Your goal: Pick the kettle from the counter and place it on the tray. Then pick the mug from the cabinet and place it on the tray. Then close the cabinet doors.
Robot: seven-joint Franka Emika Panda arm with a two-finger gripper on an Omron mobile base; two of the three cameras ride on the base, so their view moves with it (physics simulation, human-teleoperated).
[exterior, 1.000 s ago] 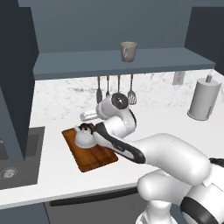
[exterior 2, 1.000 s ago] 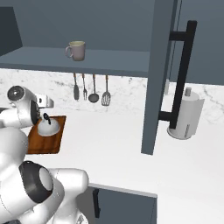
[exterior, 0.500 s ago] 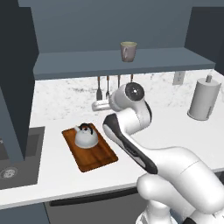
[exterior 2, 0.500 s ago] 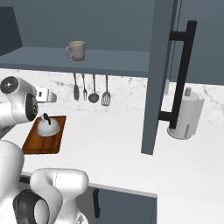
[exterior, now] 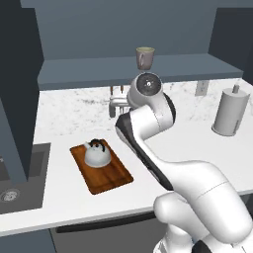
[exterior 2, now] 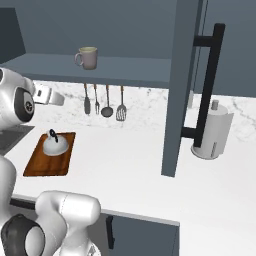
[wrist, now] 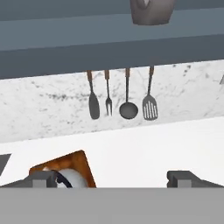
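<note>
Kettle (exterior: 97,154) sits on the tray (exterior: 114,177), toward the tray's far end, upright with its black handle on top; the tray lies on the white desk (exterior 2: 130,165) at the left, near the sink side. The first step of the task thus reads as done, judged from how the things lie. Mug (exterior: 145,57) stands upright on the cabinet shelf (exterior: 99,73), above the row of hanging utensils (exterior 2: 106,102) on the backsplash; in the hand view it appears at the top edge (wrist: 152,11), cut off by the frame. The pincer (wrist: 113,178) is empty, its jaws spread wide, with the two dark tips set well apart at the bottom of the hand view; it is raised above the desk, between tray and shelf, and looks toward the backsplash. One cabinet door (exterior 2: 180,85) stands open at the right, its long black bar handle (exterior 2: 207,85) facing the room; a paper-towel roll (exterior 2: 212,131) stands on the desk beyond it.

Step in hand, as a judgement: the transit to the mug. The next move calls for lifting the hand to shelf level, aiming it at the mug's body, and closing across the wall without catching the shelf edge. Both doors remain to be shut afterwards.
</note>
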